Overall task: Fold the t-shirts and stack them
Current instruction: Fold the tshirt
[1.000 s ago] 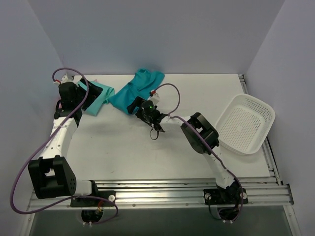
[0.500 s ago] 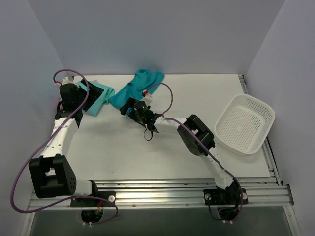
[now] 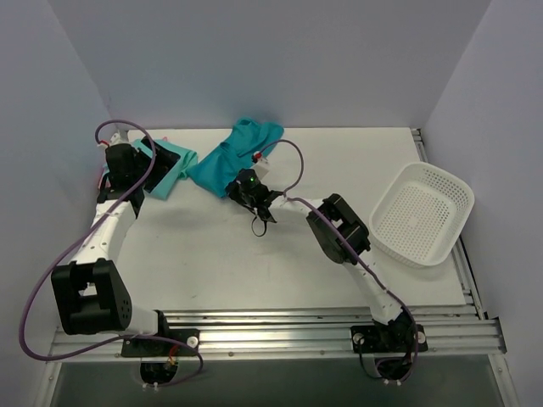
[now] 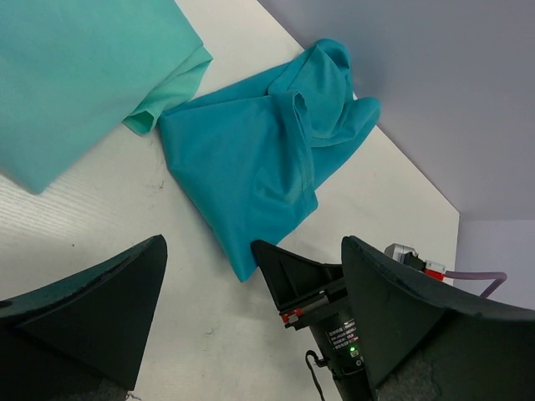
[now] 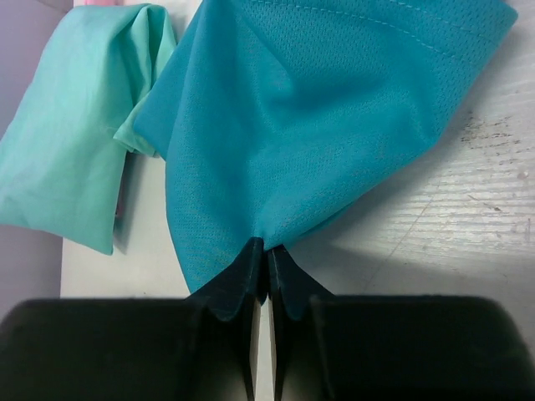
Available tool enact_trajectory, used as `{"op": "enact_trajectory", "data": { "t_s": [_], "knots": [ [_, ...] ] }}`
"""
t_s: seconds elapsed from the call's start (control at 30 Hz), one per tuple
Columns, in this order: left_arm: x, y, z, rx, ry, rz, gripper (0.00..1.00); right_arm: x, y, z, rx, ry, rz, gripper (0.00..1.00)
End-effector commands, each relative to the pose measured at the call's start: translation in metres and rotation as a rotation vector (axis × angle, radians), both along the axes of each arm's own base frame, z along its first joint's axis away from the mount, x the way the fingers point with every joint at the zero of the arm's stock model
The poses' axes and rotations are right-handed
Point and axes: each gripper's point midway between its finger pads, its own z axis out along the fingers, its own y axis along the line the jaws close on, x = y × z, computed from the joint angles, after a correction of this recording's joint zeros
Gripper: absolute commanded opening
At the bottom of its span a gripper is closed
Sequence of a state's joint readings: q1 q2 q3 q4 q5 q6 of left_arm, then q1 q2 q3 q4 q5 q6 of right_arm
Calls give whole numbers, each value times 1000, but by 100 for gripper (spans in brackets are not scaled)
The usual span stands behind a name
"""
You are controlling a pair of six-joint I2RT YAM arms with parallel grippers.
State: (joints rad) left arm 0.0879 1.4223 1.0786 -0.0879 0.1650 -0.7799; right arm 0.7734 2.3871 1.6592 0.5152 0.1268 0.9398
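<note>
Far left of the bench (image 3: pixel 254 263): the left fingers (image 4: pixel 84 317) stand wide apart above the folded mint t-shirt (image 3: pixel 172 164), holding nothing. A pink sliver at the mint shirt's edge in the right wrist view may be the third shirt; too little shows to confirm.

Centre rear: the teal t-shirt (image 5: pixel 318 109) lies crumpled and unfolded, just beside the mint one. The right fingers (image 5: pixel 238 280) are closed, pinching a small tuck at the teal shirt's near edge.

Assessment: thin mesh-knit cloth, light and limp, likely to drape and bunch when lifted. A single-point hold would let it hang as a rope. Hem corners or shoulder seams are the better holds, one per arm, to spread it flat before folding.

Far right: white basket (image 3: pixel 458 191), well apart from the shirts
</note>
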Motion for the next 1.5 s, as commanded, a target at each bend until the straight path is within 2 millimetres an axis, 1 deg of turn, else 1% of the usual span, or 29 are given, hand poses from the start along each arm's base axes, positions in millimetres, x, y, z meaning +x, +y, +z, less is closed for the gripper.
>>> {"op": "enact_trajectory", "data": {
  "t_s": [0.0,0.17,0.23,0.3,0.33,0.37,0.4,0.43,0.47,0.5,0.53,0.6,0.63,0.7,0.73,0.77,0.8,0.83,0.87,0.9,0.93,0.97,1.0,1.07,1.1,1.17,1.2,1.3,1.47],
  "knots": [
    [8,2,15,5,-69,-8,94,3,-4,-12,-14,7,-24,0],
    [9,2,14,5,-67,-8,94,2,-12,-20,-19,20,-32,0],
    [8,2,12,2,-64,-9,94,1,-15,-16,-15,17,-34,0],
    [7,1,12,2,-64,-10,94,-8,-21,-22,-34,32,-30,0],
    [7,1,13,2,-66,-10,94,-9,-26,-11,-30,20,-33,0],
    [5,1,12,0,-63,-10,94,-13,-32,-10,-39,22,-41,0],
    [4,1,14,1,-69,-10,94,-24,-46,-24,-80,50,-53,0],
    [2,0,11,-1,-62,-9,94,-27,-52,-9,-75,34,-59,0],
    [0,0,10,-10,-60,-5,94,-31,-61,-9,-89,40,-66,0],
    [-3,-1,10,-18,-61,-7,94,-43,-76,-22,-128,69,-73,0],
    [-7,-4,3,-29,-44,-16,94,-46,-84,-8,-128,55,-86,0],
    [-11,-9,9,-50,-78,-21,94,-54,-103,-9,-166,67,-105,0],
    [-17,-15,0,-65,-61,-27,94,-63,-116,-8,-190,72,-122,0],
    [-23,-24,1,-68,-72,-45,94,-71,-134,-9,-229,83,-143,0],
    [-27,-36,-1,-66,-65,-75,94,-77,-148,-6,-254,80,-170,0],
    [-31,-39,-9,-57,-37,-73,94,-80,-155,-5,-271,81,-181,0],
    [-35,-53,-11,-52,-29,-105,94,-83,-164,1,-286,79,-195,0],
    [-38,-61,-14,-46,-22,-120,94,-86,-171,1,-302,83,-207,2],
    [-47,-80,-27,-42,4,-163,94,-89,-181,-2,-331,86,-226,9],
    [-53,-86,-32,-38,14,-169,94,-92,-186,-2,-352,87,-227,49],
    [-59,-94,-40,-45,32,-176,94,-93,-188,0,-359,84,-226,67],
    [-71,-107,-51,-44,40,-206,94,-94,-192,-2,-384,91,-233,78],
    [-76,-111,-56,-39,45,-205,94,-94,-193,-2,-393,94,-233,90],
    [-87,-120,-62,-40,42,-217,94,-95,-195,-1,-407,95,-234,93],
    [-97,-126,-75,-27,66,-225,94,-96,-196,-2,-409,97,-234,94],
    [-108,-129,-79,-26,65,-224,94,-98,-197,2,-402,93,-236,94],
    [-119,-133,-92,-27,89,-237,94,-100,-200,4,-402,90,-243,94],
    [-127,-131,-97,-31,76,-196,94,-109,-203,5,-392,90,-247,93],
    [-133,-120,-129,-48,83,-113,94,-124,-203,3,-367,91,-246,89]
  ]
}}
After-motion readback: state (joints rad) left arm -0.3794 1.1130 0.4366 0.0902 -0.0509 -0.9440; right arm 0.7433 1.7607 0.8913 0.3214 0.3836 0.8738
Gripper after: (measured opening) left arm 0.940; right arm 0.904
